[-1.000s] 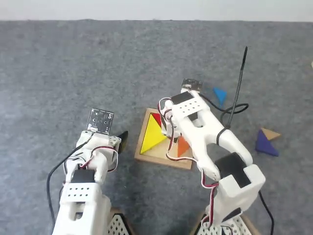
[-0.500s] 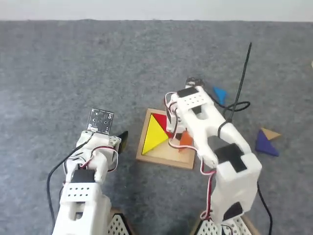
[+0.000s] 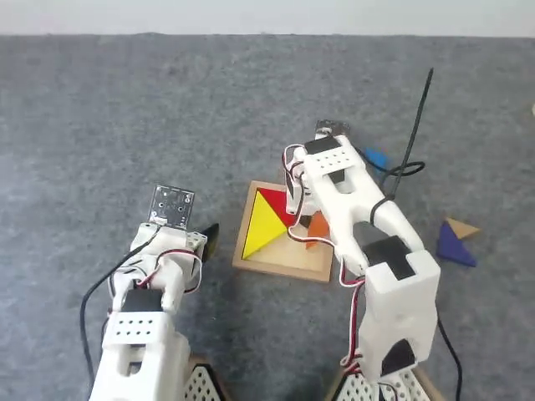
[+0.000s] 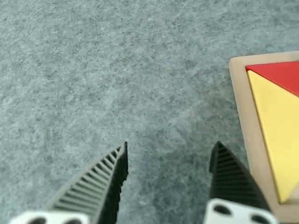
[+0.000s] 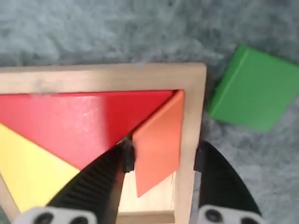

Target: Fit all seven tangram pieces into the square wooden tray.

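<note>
- Grey felt-like cloth covers the counter (image 3: 125, 109) on which the square wooden tray (image 3: 280, 266) sits, near the middle.
- The right arm (image 3: 368, 242) stretches over the tray's right part and hides that side of it from above.
- The left arm (image 3: 142, 317) stands well to the left of the tray.
- The left gripper (image 4: 170, 149) hangs over bare cloth just outside the tray's left wall, its jaws spread wide with nothing between them.
- A yellow triangle (image 3: 263, 225) lies flat in the tray's left half.
- A red triangle (image 3: 280, 205) lies in the tray along its far wall, edge to edge with the yellow one.
- The right gripper (image 5: 163, 151) is over the tray's far right corner with its jaws apart. One finger (image 5: 124, 156) is against the orange piece's inner edge and the other is out past the tray wall.
- The orange piece (image 5: 159, 140) sits in that corner beside the wall, one long edge against the red triangle, with bare tray floor showing next to it.
- A green square (image 5: 254, 88) lies on the cloth just beside the tray's outer wall at the same corner.
- A purple piece (image 3: 454, 246) lies well to the right of the tray, with a tan triangle (image 3: 462, 226) touching it.
- A blue triangle (image 3: 376, 159) lies beyond the tray's far right corner.
</note>
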Robot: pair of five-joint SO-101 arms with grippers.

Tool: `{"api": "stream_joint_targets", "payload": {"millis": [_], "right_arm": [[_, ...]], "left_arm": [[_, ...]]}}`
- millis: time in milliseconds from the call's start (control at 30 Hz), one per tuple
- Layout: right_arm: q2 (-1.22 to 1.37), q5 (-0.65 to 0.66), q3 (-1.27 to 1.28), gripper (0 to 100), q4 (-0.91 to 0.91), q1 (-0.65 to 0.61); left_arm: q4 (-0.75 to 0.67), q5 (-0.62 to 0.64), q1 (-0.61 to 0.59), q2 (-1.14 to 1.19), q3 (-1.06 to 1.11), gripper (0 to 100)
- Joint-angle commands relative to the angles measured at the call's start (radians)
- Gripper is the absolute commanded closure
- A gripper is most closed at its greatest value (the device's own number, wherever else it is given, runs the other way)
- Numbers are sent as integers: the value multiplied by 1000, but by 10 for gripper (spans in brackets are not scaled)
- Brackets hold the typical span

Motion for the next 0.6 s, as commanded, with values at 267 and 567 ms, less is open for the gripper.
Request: {"api": "stream_joint_targets", "payload": {"millis": [267,567], "right_arm": [[-147,58,-61,827,38,12],[-274,130,-60,827,130,13]], "left_arm": [[-23,-9,2,-18,-5,720],[-23,-9,2,-18,-5,720]]}}
